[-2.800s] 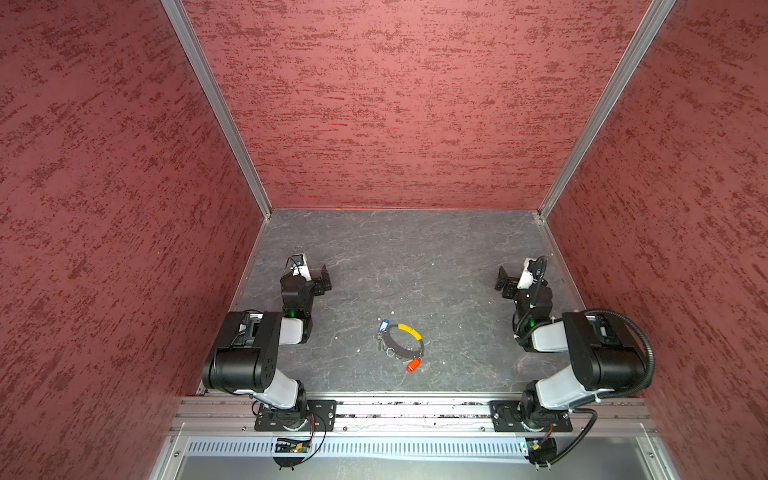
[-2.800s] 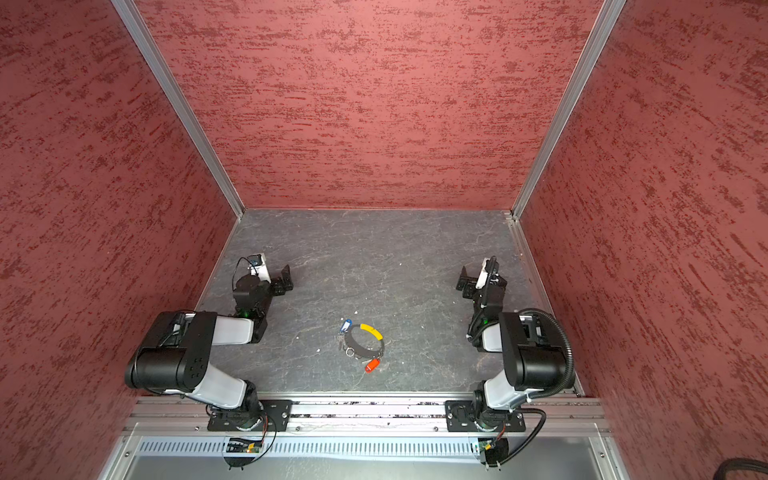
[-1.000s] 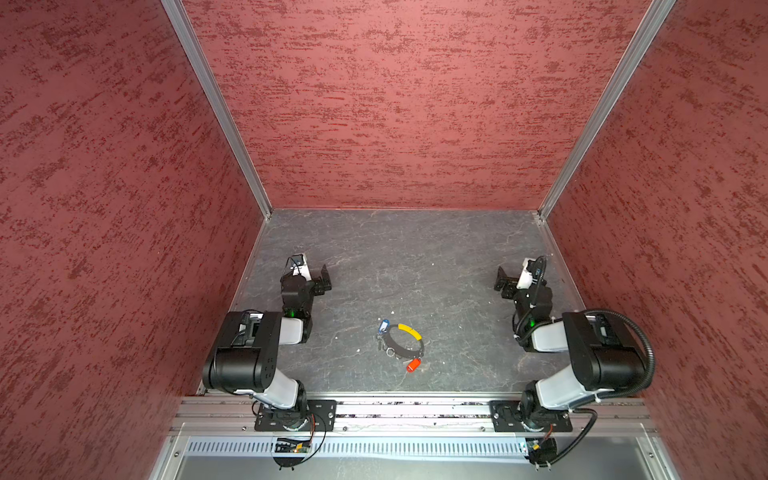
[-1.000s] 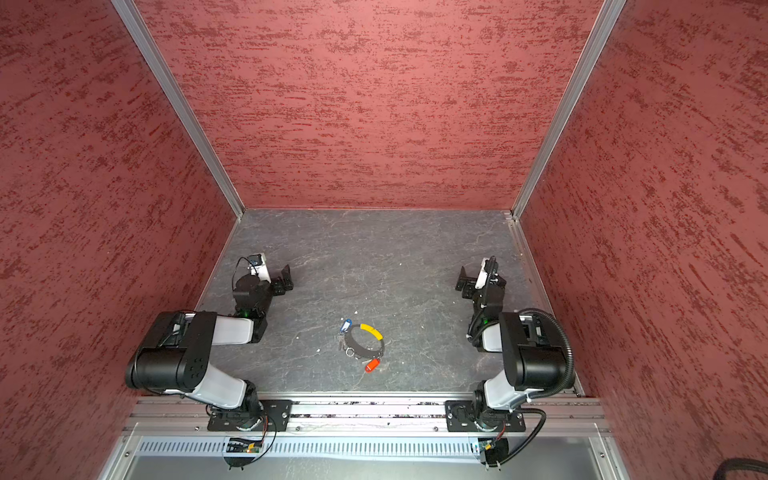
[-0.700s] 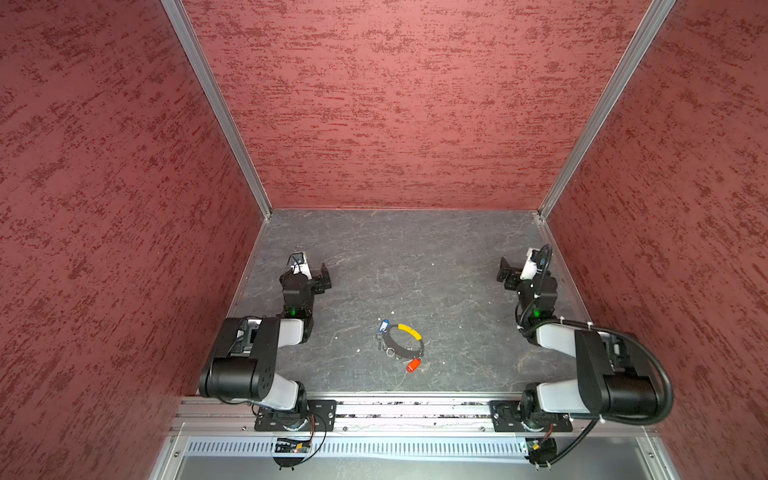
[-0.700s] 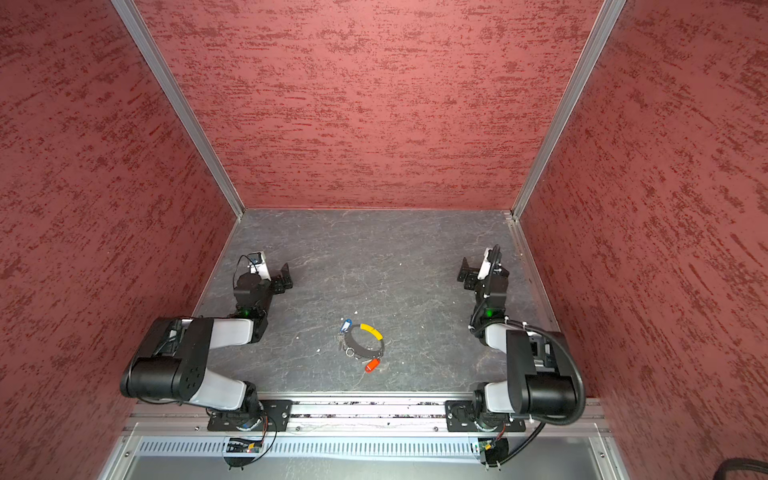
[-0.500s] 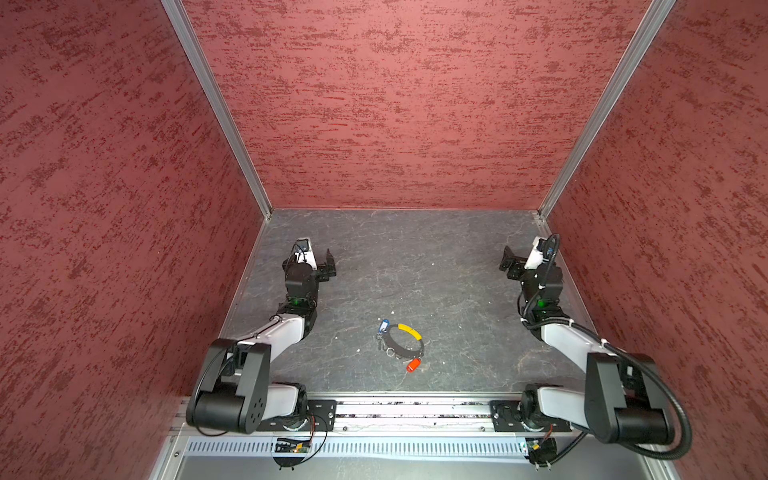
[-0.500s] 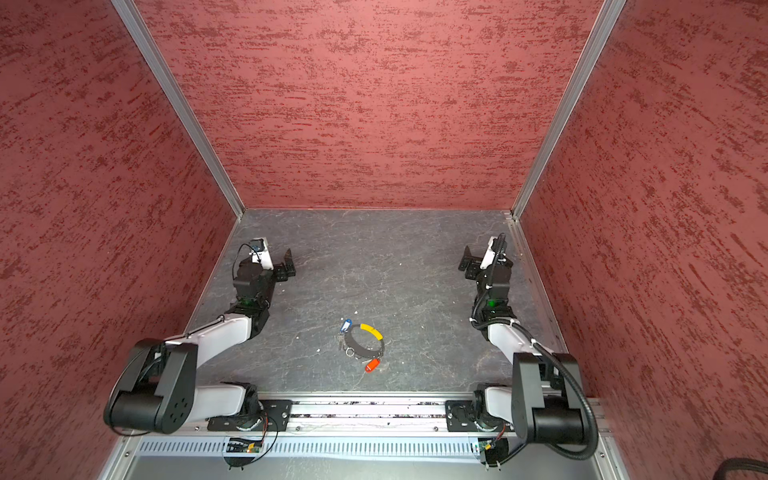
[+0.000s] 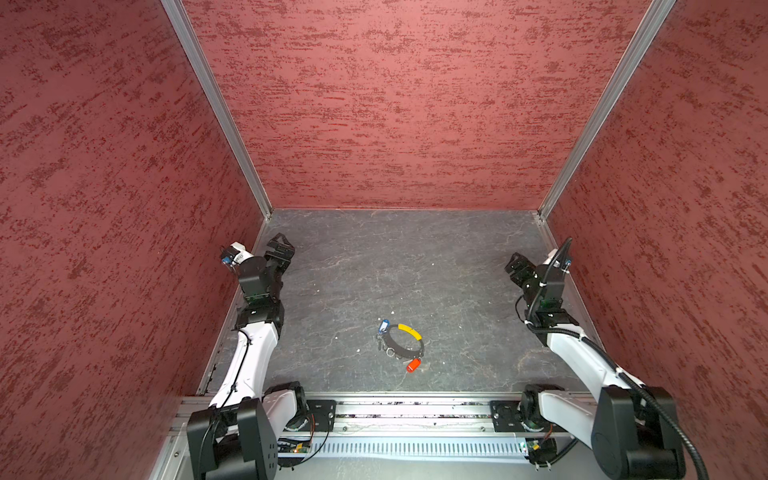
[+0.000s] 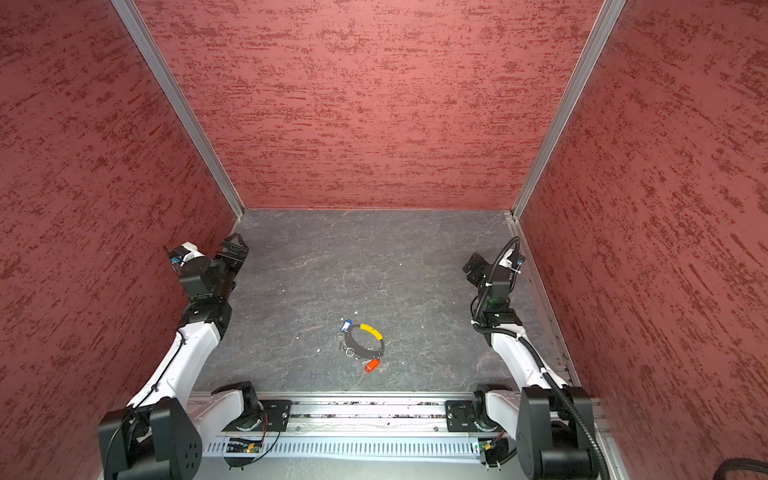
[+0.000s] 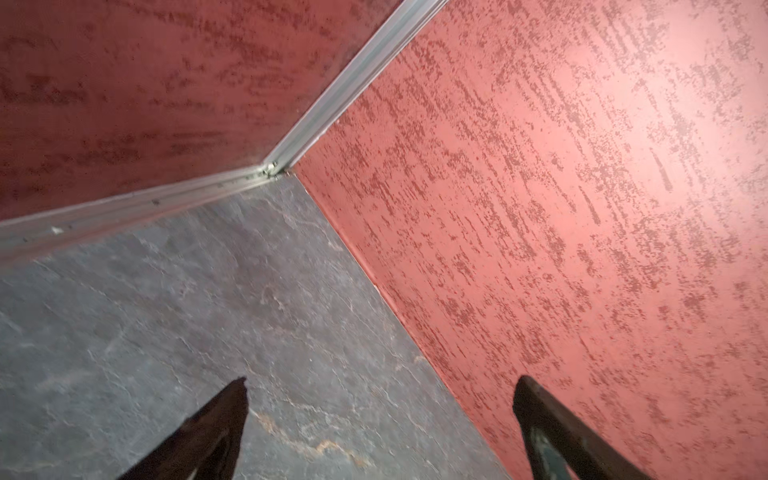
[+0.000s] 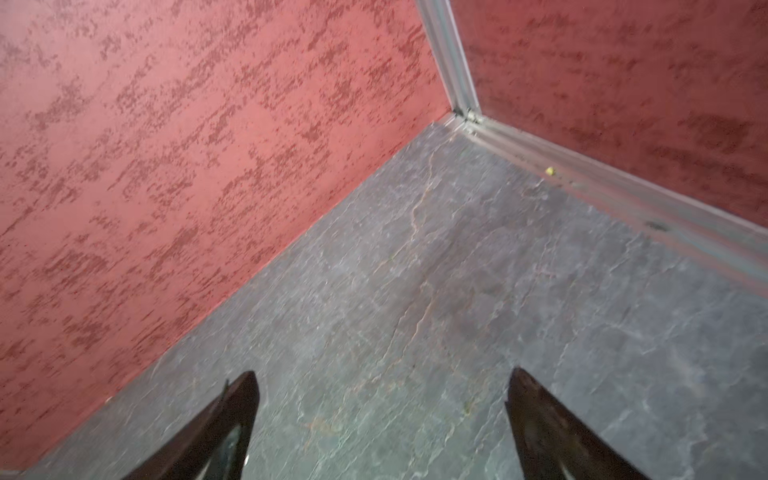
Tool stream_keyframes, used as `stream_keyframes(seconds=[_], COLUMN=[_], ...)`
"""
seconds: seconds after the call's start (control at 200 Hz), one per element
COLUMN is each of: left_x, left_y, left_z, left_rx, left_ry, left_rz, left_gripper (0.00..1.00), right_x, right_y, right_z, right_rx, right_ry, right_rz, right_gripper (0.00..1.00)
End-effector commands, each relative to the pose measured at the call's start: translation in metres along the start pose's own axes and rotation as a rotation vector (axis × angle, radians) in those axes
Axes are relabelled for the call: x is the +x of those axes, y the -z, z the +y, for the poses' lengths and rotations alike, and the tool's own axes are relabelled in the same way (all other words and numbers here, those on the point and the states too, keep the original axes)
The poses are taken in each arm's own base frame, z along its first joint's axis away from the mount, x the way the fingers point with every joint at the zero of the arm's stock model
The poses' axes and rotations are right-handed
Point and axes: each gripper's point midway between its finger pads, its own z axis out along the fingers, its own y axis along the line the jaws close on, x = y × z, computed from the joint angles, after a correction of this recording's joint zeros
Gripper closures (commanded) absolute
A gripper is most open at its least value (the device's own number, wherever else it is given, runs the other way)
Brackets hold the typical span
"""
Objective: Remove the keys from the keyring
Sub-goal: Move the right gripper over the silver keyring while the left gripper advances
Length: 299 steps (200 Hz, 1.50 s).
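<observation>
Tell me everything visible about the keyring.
The keyring is a thin black loop with a curved yellow section and small silver rings. It lies flat near the front middle of the grey table. The blue-tagged key and red-orange-tagged key sit at its edge, apparently attached; nothing grips it.

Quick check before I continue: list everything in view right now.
keyring: one, black loop with a yellow section, front middle of the table.
blue-tagged key: one, blue tag, at the keyring's left side.
red-orange-tagged key: one, red-orange tag, at the keyring's near side.
table: one, grey, marbled.
walls: three, mottled red, around the table.
left gripper: one, black, open and empty, far left.
right gripper: one, black, open and empty, far right.
</observation>
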Motion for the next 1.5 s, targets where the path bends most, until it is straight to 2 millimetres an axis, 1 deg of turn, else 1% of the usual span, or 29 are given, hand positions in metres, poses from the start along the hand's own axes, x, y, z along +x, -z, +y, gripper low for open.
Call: stream_keyframes(seconds=[0.0,0.055,0.12,0.175,0.225,0.256,0.351,0.431,0.481,0.526,0.616,0.711,0.767,0.872,0.977,1.067,1.137,1.202,1.257,1.333,1.403,1.418,1.493], left_x=[0.029,0.029,0.028,0.028,0.03,0.03,0.044,0.064,0.083,0.099,0.132,0.158,0.169,0.183,0.192,0.196,0.199,0.201,0.202,0.206,0.207,0.208,0.21], left_y=[0.002,0.006,0.012,0.015,0.018,0.019,0.024,0.033,0.04,0.048,0.065,0.082,0.09,0.101,0.107,0.111,0.113,0.114,0.115,0.117,0.118,0.119,0.12], left_z=[-0.006,-0.013,-0.021,-0.026,-0.032,-0.038,-0.049,-0.059,-0.067,-0.071,-0.073,-0.067,-0.063,-0.053,-0.046,-0.043,-0.039,-0.037,-0.036,-0.032,-0.029,-0.028,-0.025], left_rx=[0.071,0.122,0.17,0.183,0.194,0.203,0.212,0.234,0.247,0.253,0.26,0.242,0.24,0.224,0.205,0.18,0.162,0.163,0.168,0.173,0.18,0.182,0.194], left_ry=[0.103,0.116,0.138,0.145,0.126,0.113,0.078,0.039,-0.006,-0.047,-0.116,-0.183,-0.223,-0.27,-0.29,-0.298,-0.311,-0.331,-0.34,-0.348,-0.348,-0.349,-0.35], left_rz=[0.165,0.161,0.153,0.167,0.195,0.211,0.286,0.359,0.419,0.47,0.565,0.613,0.619,0.614,0.623,0.641,0.649,0.649,0.649,0.652,0.65,0.65,0.641], left_gripper=[0.01,0.01,0.01,0.0,0.01,0.01,0.01,0.0,0.01,0.0,0.0,0.0,0.0,0.0,0.01,0.01,0.01,0.0,0.01,0.01,0.01,0.01,0.0], right_x=[0.007,0.014,0.029,0.046,0.061,0.074,0.107,0.131,0.146,0.157,0.178,0.202,0.216,0.239,0.257,0.269,0.275,0.28,0.282,0.288,0.29,0.296,0.301], right_y=[0.004,0.005,0.006,0.01,0.014,0.019,0.036,0.052,0.06,0.068,0.081,0.095,0.101,0.111,0.117,0.122,0.126,0.13,0.133,0.137,0.142,0.141,0.146], right_z=[0.026,0.033,0.036,0.044,0.046,0.05,0.059,0.068,0.073,0.076,0.084,0.096,0.099,0.108,0.117,0.124,0.129,0.134,0.137,0.136,0.136,0.132,0.128], right_rx=[-0.134,-0.156,-0.146,-0.181,-0.181,-0.192,-0.206,-0.222,-0.229,-0.225,-0.224,-0.233,-0.224,-0.214,-0.211,-0.202,-0.194,-0.194,-0.186,-0.173,-0.155,-0.138,-0.105], right_ry=[-0.074,-0.04,-0.01,0.012,0.014,0.025,0.062,0.095,0.113,0.134,0.194,0.252,0.276,0.307,0.317,0.333,0.348,0.362,0.368,0.382,0.394,0.415,0.47], right_rz=[0.068,0.131,0.223,0.306,0.361,0.402,0.491,0.567,0.617,0.657,0.724,0.774,0.794,0.807,0.808,0.803,0.793,0.788,0.785,0.793,0.808,0.818,0.831], right_gripper=[0.07,0.09,0.09,0.14,0.15,0.15,0.16,0.16,0.17,0.18,0.2,0.21,0.22,0.23,0.28,0.31,0.34,0.41,0.44,0.47,0.52,0.52,0.54])
